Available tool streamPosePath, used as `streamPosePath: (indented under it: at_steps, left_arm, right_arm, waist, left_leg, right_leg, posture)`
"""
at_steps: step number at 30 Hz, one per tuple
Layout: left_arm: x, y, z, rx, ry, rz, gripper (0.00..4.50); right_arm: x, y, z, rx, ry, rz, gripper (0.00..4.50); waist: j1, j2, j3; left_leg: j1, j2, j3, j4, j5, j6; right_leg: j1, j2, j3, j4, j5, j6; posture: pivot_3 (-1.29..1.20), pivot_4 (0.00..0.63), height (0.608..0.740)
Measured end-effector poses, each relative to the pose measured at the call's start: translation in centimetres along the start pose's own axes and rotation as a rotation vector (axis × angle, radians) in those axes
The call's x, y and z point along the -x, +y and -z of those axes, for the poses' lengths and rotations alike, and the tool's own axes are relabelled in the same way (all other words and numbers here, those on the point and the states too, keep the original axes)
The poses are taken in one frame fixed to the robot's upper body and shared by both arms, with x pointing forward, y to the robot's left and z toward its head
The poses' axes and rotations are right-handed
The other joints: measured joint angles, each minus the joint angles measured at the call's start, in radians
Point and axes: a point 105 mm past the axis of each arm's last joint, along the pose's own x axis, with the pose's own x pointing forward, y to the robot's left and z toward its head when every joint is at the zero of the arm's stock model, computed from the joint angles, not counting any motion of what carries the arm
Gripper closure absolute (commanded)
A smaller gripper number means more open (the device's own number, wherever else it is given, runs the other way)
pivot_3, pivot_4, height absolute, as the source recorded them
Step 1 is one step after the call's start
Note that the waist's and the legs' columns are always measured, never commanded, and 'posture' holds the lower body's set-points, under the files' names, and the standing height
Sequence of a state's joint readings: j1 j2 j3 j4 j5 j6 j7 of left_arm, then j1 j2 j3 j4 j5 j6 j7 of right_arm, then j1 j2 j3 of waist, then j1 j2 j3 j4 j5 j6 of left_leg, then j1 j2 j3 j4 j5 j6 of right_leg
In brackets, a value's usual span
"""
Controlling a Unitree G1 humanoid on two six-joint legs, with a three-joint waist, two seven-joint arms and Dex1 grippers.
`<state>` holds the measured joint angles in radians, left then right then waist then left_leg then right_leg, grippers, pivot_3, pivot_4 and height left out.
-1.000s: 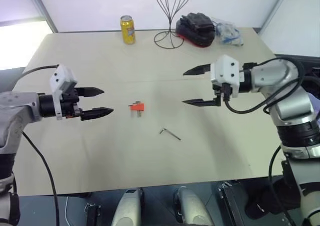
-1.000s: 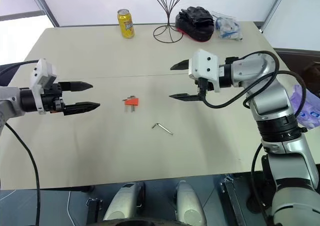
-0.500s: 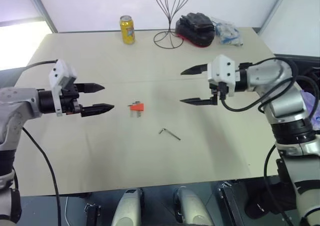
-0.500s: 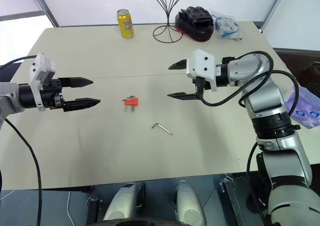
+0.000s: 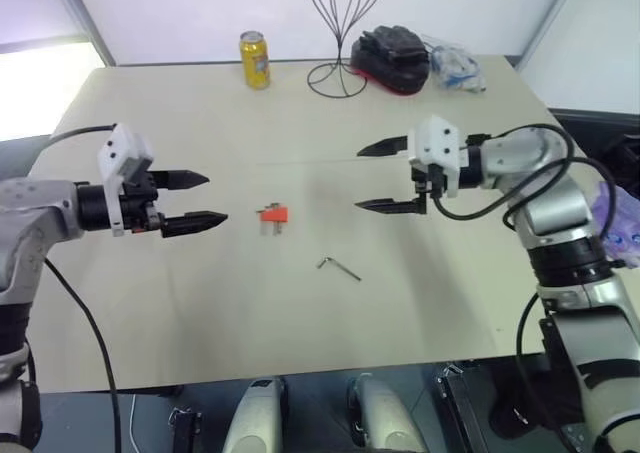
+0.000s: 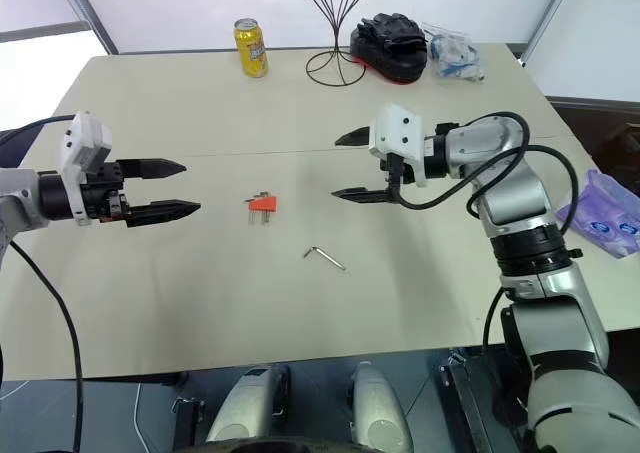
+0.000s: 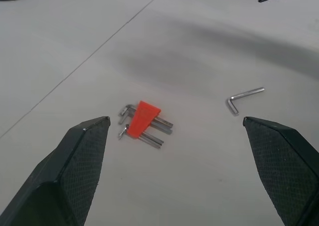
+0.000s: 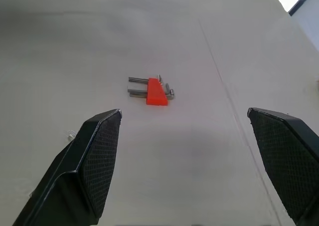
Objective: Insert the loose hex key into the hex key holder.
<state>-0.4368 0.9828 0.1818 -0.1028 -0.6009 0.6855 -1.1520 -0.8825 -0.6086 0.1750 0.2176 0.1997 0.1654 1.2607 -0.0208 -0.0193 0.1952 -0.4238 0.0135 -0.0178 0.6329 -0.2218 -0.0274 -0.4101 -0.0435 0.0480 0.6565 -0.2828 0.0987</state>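
While both sets of jaws stand wide apart and empty above the worktop (image 5: pixel 150 313), the head view shows the key (image 5: pixel 340 268) lying flat, slanting, just beside the holder (image 5: pixel 272 215). The right gripper (image 5: pixel 372 177) looks a bit nearer to it than the left gripper (image 5: pixel 205 200).

From the left wrist, the key (image 7: pixel 243 97) sits past the holder (image 7: pixel 143 119).

From the right wrist, the holder (image 8: pixel 154 91) lies straight ahead.

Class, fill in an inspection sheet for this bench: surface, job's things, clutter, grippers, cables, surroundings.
Surface: beige table, one seam line across.
Job's things: loose hex key lying flat, apart from hex key holder.
Clutter: yellow can, wire stand, black gloves, plastic bag at far edge.
Grippers: left gripper and right gripper open, empty, above table.
Cables: black cable on right arm.
Surroundings: white wall.
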Motion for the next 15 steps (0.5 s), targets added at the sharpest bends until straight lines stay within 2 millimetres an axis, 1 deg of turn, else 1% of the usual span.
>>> streamPosePath:
  at_steps: [2,4,10,15]
  left_arm:
    - [0.0,-0.1,0.2,0.004,0.004,0.0,0.04]
    - [0.1,-0.5,0.4,0.006,0.0,0.002,0.04]
    - [-0.1,-2.5,1.2,0.037,0.0,0.012,0.04]
    - [0.8,-3.4,1.3,0.058,-0.006,-0.022,0.04]
  right_arm:
    - [-0.9,-0.1,0.0,-0.017,-0.018,-0.011,0.3]
    - [-2.5,-0.1,0.0,-0.041,-0.05,-0.02,0.3]
    - [-8.2,1.5,2.4,-0.133,-0.07,-0.068,0.3]
    - [-11.1,2.0,3.6,-0.125,-0.057,-0.066,0.3]
  waist:
    - [0.0,0.0,0.0]
    - [-0.003,0.0,0.0]
    - [-0.005,0.0,0.0]
    - [-0.005,0.0,0.0]
  left_leg:
    - [0.0,0.0,0.0,0.0,0.0,0.0]
    - [0.0,0.0,0.0,0.0,0.0,0.0]
    - [0.0,0.0,-0.001,0.0,0.001,-0.002]
    - [0.001,0.0,-0.001,0.0,0.002,-0.004]
  right_leg:
    - [-0.001,0.0,0.0,0.001,0.0,0.0]
    - [-0.001,0.0,0.0,0.002,0.0,0.0]
    - [-0.002,0.0,0.0,0.005,0.0,0.0]
    - [-0.002,-0.001,0.0,0.007,0.0,0.0]
  posture:
    - [0.0,0.15,0.74]
    - [0.0,0.15,0.74]
    - [0.0,0.15,0.74]
    - [0.0,0.15,0.74]
